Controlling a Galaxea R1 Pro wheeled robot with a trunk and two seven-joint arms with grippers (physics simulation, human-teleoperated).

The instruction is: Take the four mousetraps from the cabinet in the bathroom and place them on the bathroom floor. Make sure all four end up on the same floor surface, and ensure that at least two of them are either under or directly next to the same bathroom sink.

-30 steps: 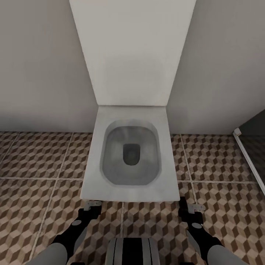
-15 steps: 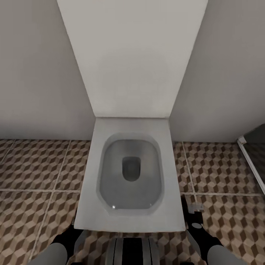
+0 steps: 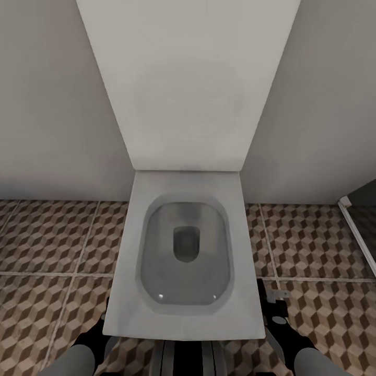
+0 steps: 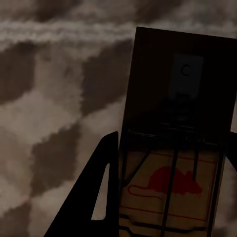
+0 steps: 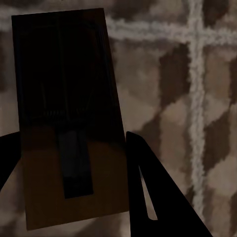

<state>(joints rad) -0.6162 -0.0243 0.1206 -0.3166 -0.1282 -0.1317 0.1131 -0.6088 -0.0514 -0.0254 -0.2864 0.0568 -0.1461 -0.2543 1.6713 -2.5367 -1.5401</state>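
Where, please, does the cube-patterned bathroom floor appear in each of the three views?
Head view: bathroom floor either side of the toilet.
Left wrist view: behind the left-held mousetrap.
Right wrist view: behind the right-held mousetrap.
Shared landmark: the pale grout lines.

2 mousetraps (image 4: 170, 148) (image 5: 66, 123), 1 toilet (image 3: 185, 250), 2 tools.

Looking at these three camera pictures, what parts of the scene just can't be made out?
- Head view: the left gripper is partly hidden behind the toilet rim.
- Left wrist view: the mousetrap has its near end cut off by the picture's edge and its far half in deep shadow.
- Right wrist view: the second mousetrap is so dark that its wire and mark are unreadable.
- Both wrist views: the bathroom floor is blurred.
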